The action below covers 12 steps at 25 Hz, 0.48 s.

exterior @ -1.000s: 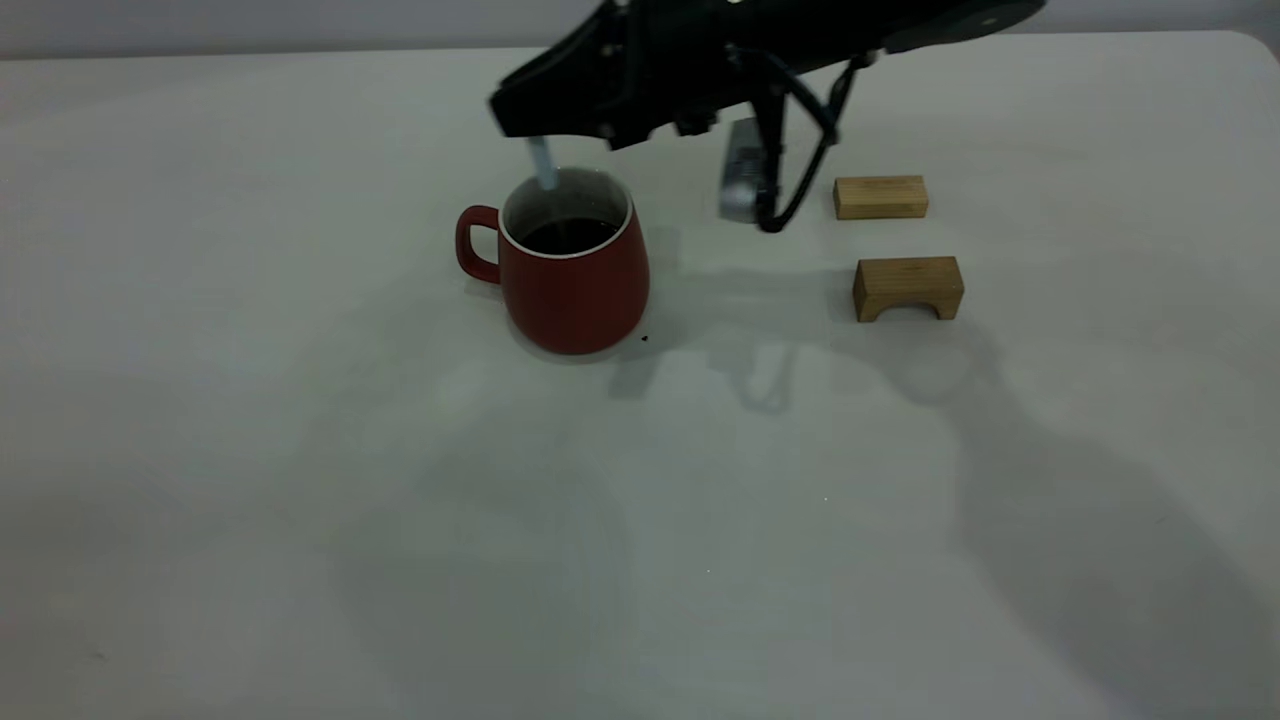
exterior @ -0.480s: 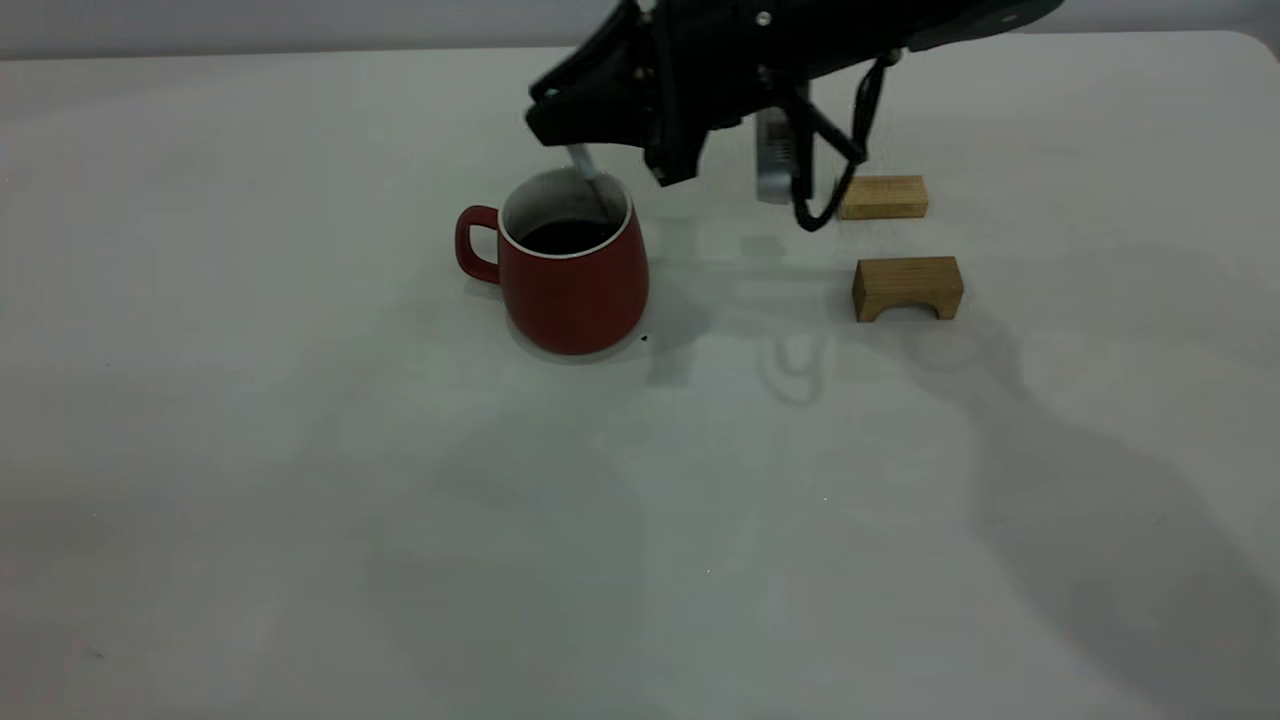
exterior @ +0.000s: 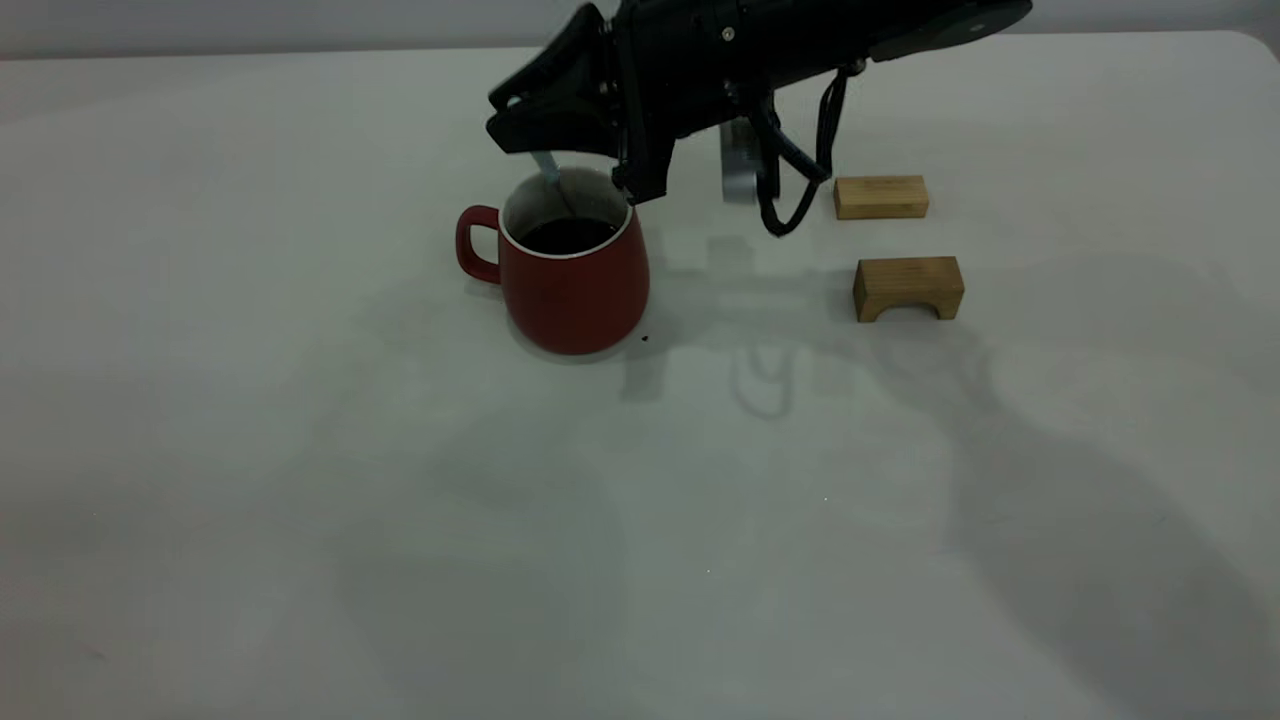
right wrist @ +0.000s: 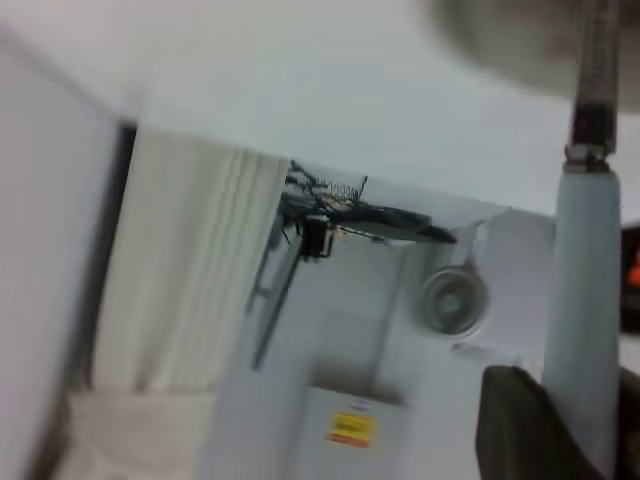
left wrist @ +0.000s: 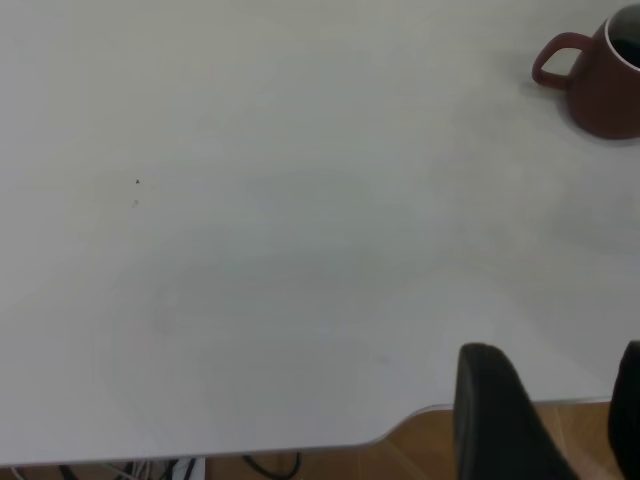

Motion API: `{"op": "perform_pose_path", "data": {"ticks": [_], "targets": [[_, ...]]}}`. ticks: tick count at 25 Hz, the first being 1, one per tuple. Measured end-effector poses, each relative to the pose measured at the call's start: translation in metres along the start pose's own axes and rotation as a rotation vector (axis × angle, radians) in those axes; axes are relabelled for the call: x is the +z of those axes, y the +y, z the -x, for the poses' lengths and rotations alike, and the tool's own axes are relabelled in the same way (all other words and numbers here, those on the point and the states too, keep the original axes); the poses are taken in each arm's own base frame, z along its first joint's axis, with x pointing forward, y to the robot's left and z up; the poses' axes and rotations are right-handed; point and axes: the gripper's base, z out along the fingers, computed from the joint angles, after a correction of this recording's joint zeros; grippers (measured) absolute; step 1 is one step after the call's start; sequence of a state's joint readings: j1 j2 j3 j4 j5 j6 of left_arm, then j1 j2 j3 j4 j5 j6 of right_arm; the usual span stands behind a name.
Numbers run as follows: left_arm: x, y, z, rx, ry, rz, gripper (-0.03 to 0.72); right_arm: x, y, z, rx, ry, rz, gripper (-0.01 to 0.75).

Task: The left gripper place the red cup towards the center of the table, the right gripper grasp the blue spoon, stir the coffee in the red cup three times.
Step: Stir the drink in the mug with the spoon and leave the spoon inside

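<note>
The red cup [exterior: 572, 270] stands upright near the middle of the table [exterior: 300, 480], its handle turned toward the left arm's side, so the placing part of the task looks done. The right gripper [exterior: 548, 140] hangs just over the cup's rim, closed on the pale handle of the blue spoon [exterior: 547, 168]. The spoon slants down past the rim so that its lower end reaches into the coffee [exterior: 568, 235], which is how a stirring stroke would want it; in the right wrist view the handle [right wrist: 585, 300] runs straight out between dark fingers [right wrist: 520, 425]. This looks like the stirring step itself, though how many turns are done cannot be told. The left gripper [left wrist: 545, 415] waits out beyond the table's edge with a clear gap between its fingers and nothing in them, leaving the cup [left wrist: 600, 75] free. Two wooden blocks [exterior: 895, 240] lie on the right arm's side, well apart from the cup. The spoon has only the cup's mouth to circle in, so a wide sweep could nudge the rim.
</note>
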<state>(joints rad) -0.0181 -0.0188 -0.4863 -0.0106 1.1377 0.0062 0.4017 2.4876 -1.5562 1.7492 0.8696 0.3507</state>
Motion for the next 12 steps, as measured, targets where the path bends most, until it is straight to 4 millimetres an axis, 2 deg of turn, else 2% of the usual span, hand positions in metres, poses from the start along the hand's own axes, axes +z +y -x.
{"op": "perform_pose_path", "data": {"ticks": [2, 4, 9, 12], "targets": [[0.000, 0.000, 0.000, 0.000, 0.000, 0.000, 0.351, 0.000, 0.000, 0.001, -0.081, 0.003, 0.000, 0.151], [0.000, 0.000, 0.000, 0.000, 0.000, 0.000, 0.351, -0.002, 0.001, 0.003, -0.090, 0.001, 0.005, 0.151], [0.000, 0.000, 0.000, 0.000, 0.000, 0.000, 0.351, -0.014, 0.007, 0.013, 0.130, -0.030, 0.004, 0.151], [0.000, 0.000, 0.000, 0.000, 0.000, 0.000, 0.351, -0.013, 0.004, 0.014, 0.244, -0.046, -0.019, 0.151]]}}
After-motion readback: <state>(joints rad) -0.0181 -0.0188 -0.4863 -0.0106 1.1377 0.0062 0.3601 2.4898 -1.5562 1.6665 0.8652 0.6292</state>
